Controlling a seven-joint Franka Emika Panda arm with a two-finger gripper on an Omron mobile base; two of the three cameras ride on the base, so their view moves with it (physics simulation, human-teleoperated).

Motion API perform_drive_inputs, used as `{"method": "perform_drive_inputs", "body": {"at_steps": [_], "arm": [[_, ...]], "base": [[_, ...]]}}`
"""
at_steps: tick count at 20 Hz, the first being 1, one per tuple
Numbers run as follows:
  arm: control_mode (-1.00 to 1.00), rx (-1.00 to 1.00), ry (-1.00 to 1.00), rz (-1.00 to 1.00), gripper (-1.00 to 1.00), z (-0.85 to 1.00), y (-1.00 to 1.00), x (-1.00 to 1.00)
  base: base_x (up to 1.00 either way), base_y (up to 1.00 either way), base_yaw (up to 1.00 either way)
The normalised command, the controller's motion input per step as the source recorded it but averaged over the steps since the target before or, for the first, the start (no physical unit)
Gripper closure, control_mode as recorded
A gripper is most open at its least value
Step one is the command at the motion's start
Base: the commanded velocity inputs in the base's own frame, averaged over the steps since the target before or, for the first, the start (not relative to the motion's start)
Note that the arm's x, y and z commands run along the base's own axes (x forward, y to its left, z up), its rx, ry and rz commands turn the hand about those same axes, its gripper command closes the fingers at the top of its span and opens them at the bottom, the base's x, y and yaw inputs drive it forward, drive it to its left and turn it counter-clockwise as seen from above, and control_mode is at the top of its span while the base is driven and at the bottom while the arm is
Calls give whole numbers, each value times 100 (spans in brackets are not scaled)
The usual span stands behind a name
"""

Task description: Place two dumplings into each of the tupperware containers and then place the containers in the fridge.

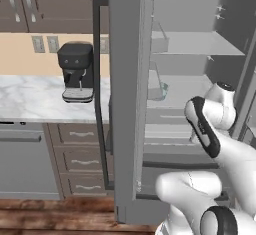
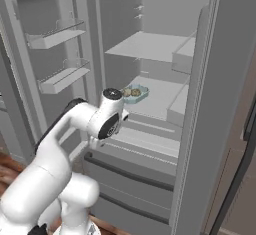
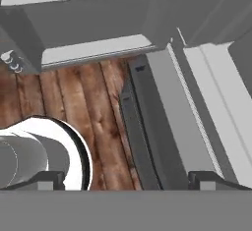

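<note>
The fridge point(image 2: 200, 129) was the biggest thing, tall and grey, and its doors stood wide open. Pale shelves showed inside it, and the left door had two bins on its inner side. The white arm point(image 2: 55, 149) rose up in front of the fridge and bent toward the low part of it.

To the left of the fridge was a marble surface point(image 1: 30, 96) with brown drawers under it. A black coffee machine point(image 1: 76, 71) stood on that surface, near the fridge. The floor point(image 3: 93, 107) was made of brown wood boards.

On the middle shelf inside the fridge sat one tupperware container point(image 2: 136, 93), pale blue, toward the left part of the shelf. Two dumplings point(image 2: 131, 92) lay in it, side by side.

The hand point(image 3: 125, 180) pointed down at the floor and the bottom edge of the fridge. Its two dark fingertips point(image 3: 49, 178) stood far apart, so the hand was released and held nothing.
</note>
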Motion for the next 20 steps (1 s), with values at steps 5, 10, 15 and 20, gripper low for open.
{"method": "perform_drive_inputs", "body": {"at_steps": [5, 10, 15, 20], "arm": [[-100, -24, -15, 44, -100, 0, 59, -80], [-100, -18, -17, 35, -100, -3, 58, -61], [-100, -5, -14, 26, -100, -13, 15, -8], [-100, -1, -11, 11, -100, -1, 0, -1]], "base": [[0, 0, 0], [0, 0, 0], [0, 0, 0], [0, 0, 0]]}}
